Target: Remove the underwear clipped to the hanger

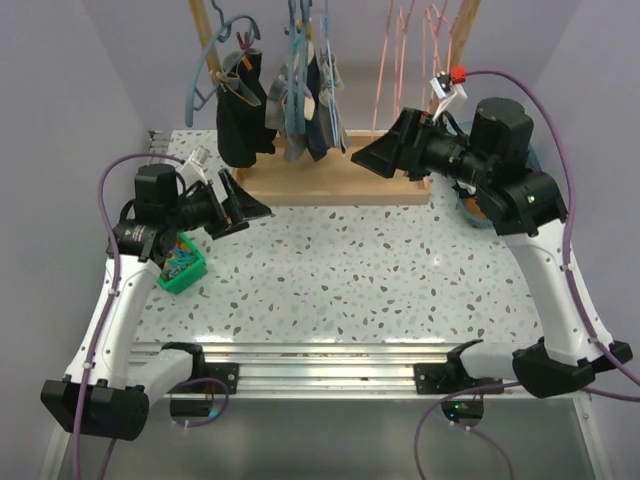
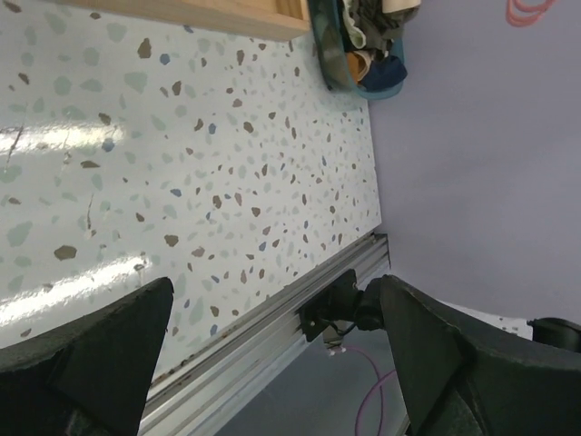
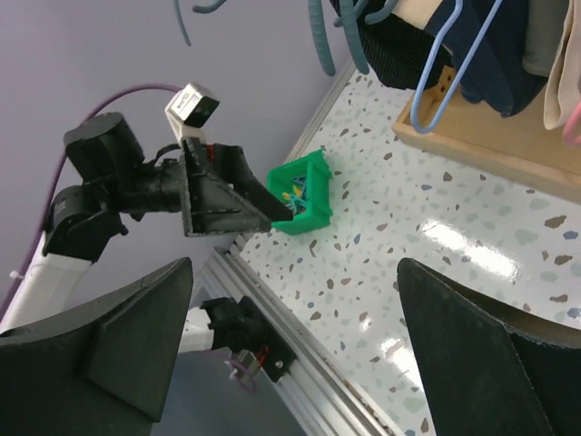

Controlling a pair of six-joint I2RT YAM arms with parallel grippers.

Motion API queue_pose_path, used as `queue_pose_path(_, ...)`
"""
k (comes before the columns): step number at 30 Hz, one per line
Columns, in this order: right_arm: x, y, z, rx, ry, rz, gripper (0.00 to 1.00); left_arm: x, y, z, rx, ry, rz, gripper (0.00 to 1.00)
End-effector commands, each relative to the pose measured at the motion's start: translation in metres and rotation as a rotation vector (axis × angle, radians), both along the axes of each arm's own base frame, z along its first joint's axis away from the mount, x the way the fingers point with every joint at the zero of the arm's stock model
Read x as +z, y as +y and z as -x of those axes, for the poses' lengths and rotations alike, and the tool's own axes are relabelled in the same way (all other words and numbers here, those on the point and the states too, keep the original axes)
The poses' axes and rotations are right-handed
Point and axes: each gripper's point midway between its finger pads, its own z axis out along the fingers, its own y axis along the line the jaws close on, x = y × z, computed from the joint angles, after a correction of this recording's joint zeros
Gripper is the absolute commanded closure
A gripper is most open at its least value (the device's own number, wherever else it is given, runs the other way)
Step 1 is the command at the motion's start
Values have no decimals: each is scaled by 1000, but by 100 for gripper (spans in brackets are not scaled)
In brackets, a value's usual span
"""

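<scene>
Black underwear (image 1: pixel 243 110) hangs clipped to a teal hanger (image 1: pixel 205 60) at the left of the wooden rack (image 1: pixel 330 180). Blue and patterned underwear (image 1: pixel 308 100) hangs on hangers beside it. In the right wrist view the black underwear (image 3: pixel 399 45) and a blue hanger (image 3: pixel 445 73) show at the top. My left gripper (image 1: pixel 245 205) is open and empty, well above the table in front of the rack's left end; in its own view (image 2: pixel 272 300) it faces the table's right edge. My right gripper (image 1: pixel 385 155) is open and empty at the rack's right end, and in its own view (image 3: pixel 295 272) it faces left.
A green bin (image 1: pixel 183 265) with small clips sits at the left edge, also in the right wrist view (image 3: pixel 304 195). Empty pink hangers (image 1: pixel 400 60) hang at the right of the rack. A teal basket of clothes (image 2: pixel 363 54) stands at the back right.
</scene>
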Motion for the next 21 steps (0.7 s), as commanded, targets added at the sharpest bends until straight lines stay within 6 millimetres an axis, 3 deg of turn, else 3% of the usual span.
queue_pose_path(1,20,11,-17,32,-109,-3,2,18,-13,10,-87,-94,85,0)
queue_pose_path(3,13,20,-36,57,-146,37,2,19,-16,15,-107,-102,112,0)
queue_pose_path(4,21,18,-43,30,-176,57,2,18,-16,16,-105,-121,119,0)
queue_pose_path(6,-7,13,-75,-52,-141,186,2,18,-17,19,-103,-131,132,0)
queue_pose_path(7,2,11,-80,-72,-164,194,2,18,-17,20,-99,-134,138,0)
queue_pose_path(9,-11,15,-97,-100,-170,265,2,14,-16,21,-94,-125,137,0)
queue_pose_path(10,-2,15,-100,-118,-199,270,2,10,-16,22,-91,-114,138,0)
queue_pose_path(12,-15,17,-117,-158,-187,331,2,6,-16,23,-93,-104,138,0)
queue_pose_path(13,-8,19,-120,-171,-207,333,2,3,-16,23,-89,-97,137,0)
queue_pose_path(15,-14,22,-128,-191,-202,372,3,2,-16,24,-86,-95,137,0)
queue_pose_path(18,-26,34,-142,-197,-188,406,10,2,-14,23,-77,-101,132,0)
queue_pose_path(21,-38,39,-152,-233,-165,449,23,1,-14,23,-72,-104,127,0)
